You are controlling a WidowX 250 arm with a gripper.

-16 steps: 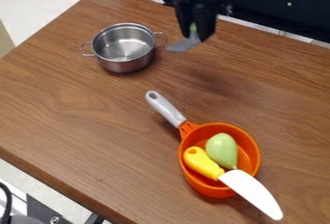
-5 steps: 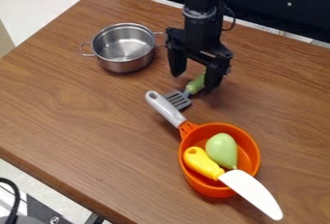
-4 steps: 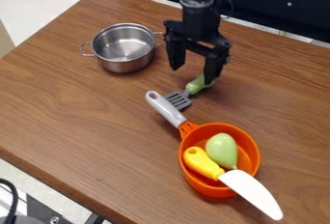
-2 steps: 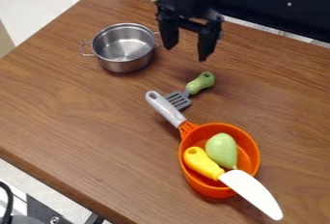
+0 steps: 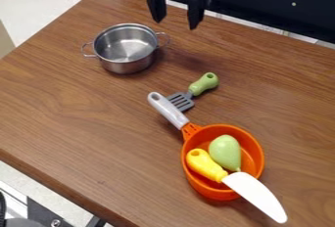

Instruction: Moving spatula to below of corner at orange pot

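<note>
I hang high at the top of the camera view, my black two-finger gripper (image 5: 175,24) pointing down over the far side of the brown wood-grain counter (image 5: 78,108). My jaws are spread well apart, with nothing between them. The toy spatula (image 5: 203,84), with its rounded light-green handle and slotted grey blade, lies on the counter below me in the view, well apart from my tips. Its handle points to the upper right, with a hole near the end, and its blade slants to the lower left, up to the pale grey handle (image 5: 169,111) of the orange plastic pot (image 5: 209,190). That handle hides the blade's end, so I cannot tell whether the two touch.

The pot stands at the lower right, its handle running to the upper left. Inside it I see a pale-green, pear-shaped toy (image 5: 225,151) and, beside that, the yellow handle of a toy knife (image 5: 255,192). The knife's white blade crosses the pot's rim and sticks out to the lower right. To the upper left, well apart from the orange pot, a shiny steel pot (image 5: 128,67) stands upright on the counter, a thin loop handle on each side.
</note>
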